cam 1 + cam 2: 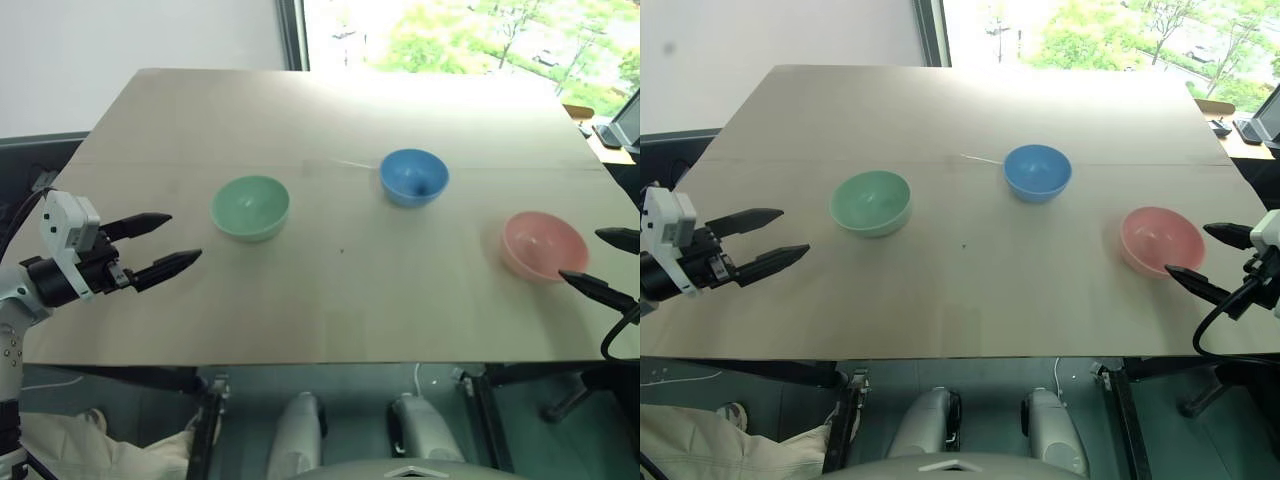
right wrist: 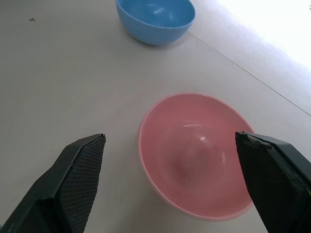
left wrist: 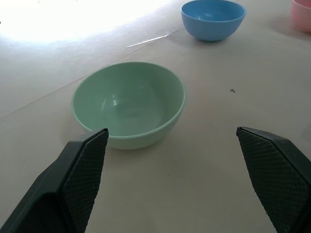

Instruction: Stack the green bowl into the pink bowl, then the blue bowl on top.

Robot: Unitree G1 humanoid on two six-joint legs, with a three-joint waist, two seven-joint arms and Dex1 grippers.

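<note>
We held the left gripper (image 1: 169,250) spread beside the green bowl (image 1: 250,207) and the right gripper (image 1: 1203,253) spread at the pink bowl (image 1: 1161,240), the blue bowl (image 1: 414,176) between them, apparently readying the first pickup.

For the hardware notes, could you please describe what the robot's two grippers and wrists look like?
The left gripper has two long, tapered black fingers on a black body, with a white boxy module above the wrist. The right gripper has matching black fingers, a white wrist housing and a looping black cable. The finger pads carry a fine cross-hatched texture.
</note>
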